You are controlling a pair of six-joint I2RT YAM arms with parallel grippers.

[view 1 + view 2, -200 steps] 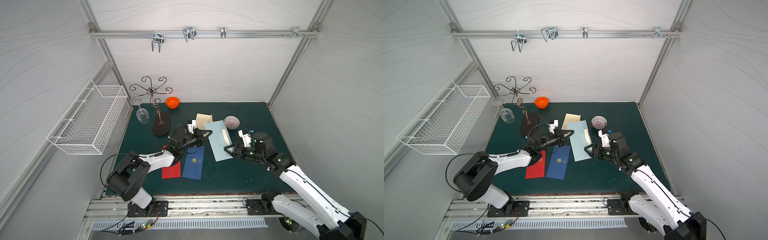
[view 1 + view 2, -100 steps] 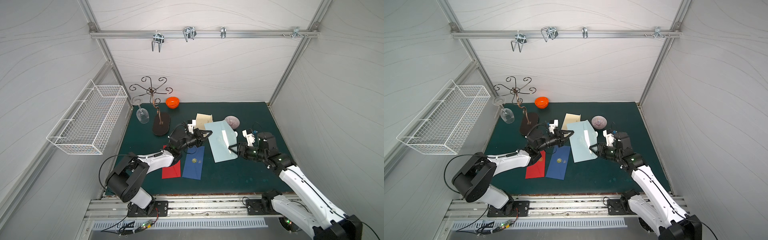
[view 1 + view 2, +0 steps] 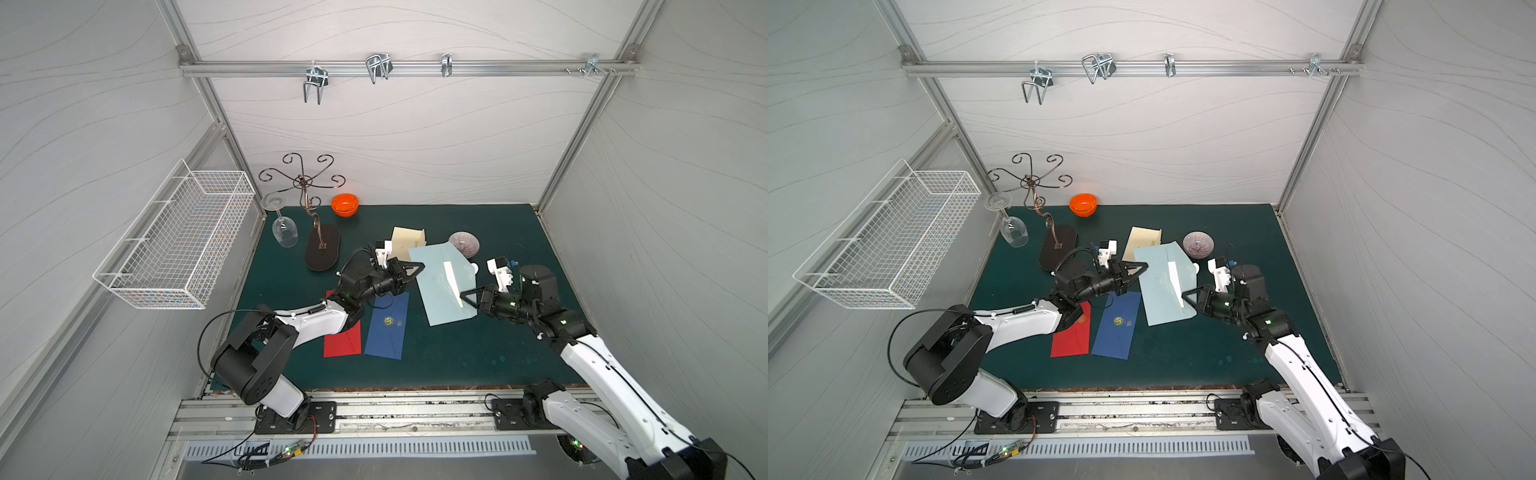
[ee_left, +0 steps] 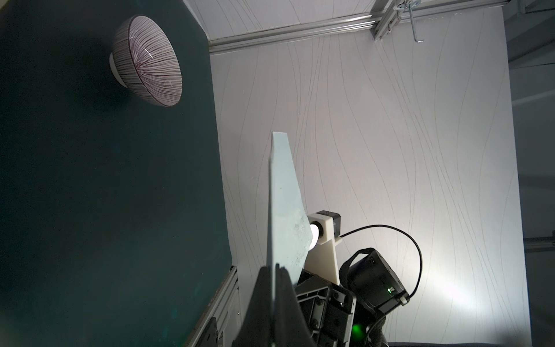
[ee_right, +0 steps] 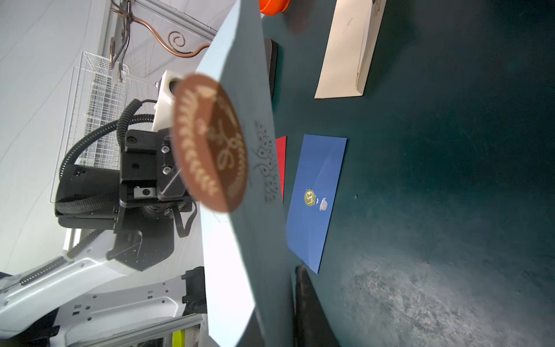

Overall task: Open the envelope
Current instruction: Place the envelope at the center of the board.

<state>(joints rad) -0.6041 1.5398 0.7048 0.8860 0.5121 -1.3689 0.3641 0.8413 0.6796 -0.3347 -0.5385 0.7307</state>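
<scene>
Holding the light blue envelope (image 3: 434,291) above the worktop's (image 3: 478,357) middle, we pinch its edge in the left gripper (image 3: 419,266) as an anchor. Our right gripper (image 3: 463,298) looks clamped on the flap (image 3: 452,282), which is already folded open.

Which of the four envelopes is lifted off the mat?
The light blue envelope: left gripper and right gripper pinch it at opposite sides, while the red envelope, dark blue envelope and cream envelope lie flat.
</scene>
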